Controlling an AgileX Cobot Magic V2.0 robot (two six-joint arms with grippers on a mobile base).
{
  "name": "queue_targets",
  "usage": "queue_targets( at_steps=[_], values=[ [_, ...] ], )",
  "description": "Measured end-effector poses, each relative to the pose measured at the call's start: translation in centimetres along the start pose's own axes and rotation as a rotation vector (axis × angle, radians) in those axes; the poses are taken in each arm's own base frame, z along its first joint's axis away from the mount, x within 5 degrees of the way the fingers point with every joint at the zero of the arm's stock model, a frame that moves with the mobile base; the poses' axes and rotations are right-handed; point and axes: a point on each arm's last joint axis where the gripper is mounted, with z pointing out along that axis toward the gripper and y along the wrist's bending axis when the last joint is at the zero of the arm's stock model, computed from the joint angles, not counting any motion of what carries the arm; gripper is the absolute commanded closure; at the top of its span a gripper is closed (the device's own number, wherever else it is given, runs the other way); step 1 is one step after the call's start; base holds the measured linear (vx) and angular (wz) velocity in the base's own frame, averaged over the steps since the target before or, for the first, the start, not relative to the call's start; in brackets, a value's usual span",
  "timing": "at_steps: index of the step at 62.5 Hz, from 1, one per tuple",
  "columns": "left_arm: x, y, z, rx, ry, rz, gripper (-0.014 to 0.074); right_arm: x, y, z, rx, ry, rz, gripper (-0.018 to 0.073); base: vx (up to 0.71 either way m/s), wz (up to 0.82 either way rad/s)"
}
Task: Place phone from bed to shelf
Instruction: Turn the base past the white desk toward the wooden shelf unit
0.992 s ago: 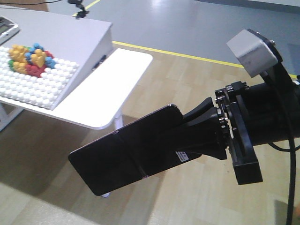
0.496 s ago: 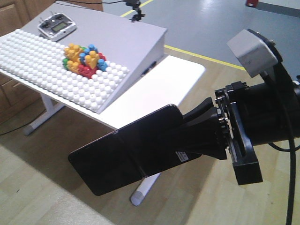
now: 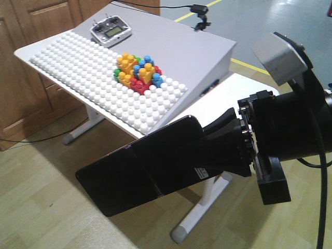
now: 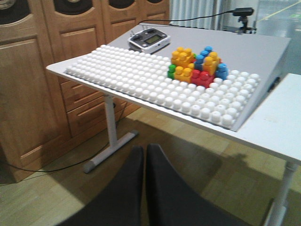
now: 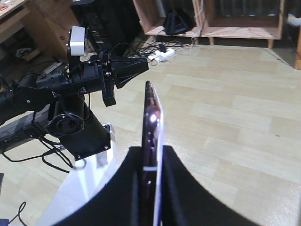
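Observation:
The phone [image 3: 140, 168], a glossy black slab with a crease and a small white sticker, hangs in the air above the wooden floor. My right gripper [image 3: 205, 150] is shut on its right end. In the right wrist view the phone [image 5: 151, 117] is edge-on with a pinkish rim, pinched in that same right gripper [image 5: 151, 149]. My left gripper [image 4: 145, 148] is shut with nothing in it, and that left gripper [image 5: 146, 66] points toward the phone from the left. A light wooden shelf [image 5: 244, 30] stands far across the floor. The bed is out of view.
A white table [image 3: 238, 88] carries a sloped studded board [image 3: 93, 78] with coloured bricks [image 3: 137, 70], a grey remote controller [image 3: 110, 30] and a small camera [image 3: 199, 10]. Brown wooden cabinets [image 4: 42, 84] stand to the left. Cables and a power strip [image 5: 160, 54] lie on the floor.
The whole view has swung left: the table and studded board slid rightward in the front view and the cabinets came in. The phone stays fixed in the right gripper.

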Motion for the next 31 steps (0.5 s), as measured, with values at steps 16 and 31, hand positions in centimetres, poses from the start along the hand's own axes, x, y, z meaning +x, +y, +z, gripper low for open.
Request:
queue_targets(
  at_steps=[16,31],
  values=[
    [0.00,0.00,0.00,0.000,0.000,0.000,0.0596,0.00,0.00,0.00,0.000,0.000,0.000,0.0563,0.13,0.35],
    [0.00,0.00,0.00,0.000,0.000,0.000,0.0596,0.00,0.00,0.00,0.000,0.000,0.000,0.0563,0.14,0.47]
  ],
)
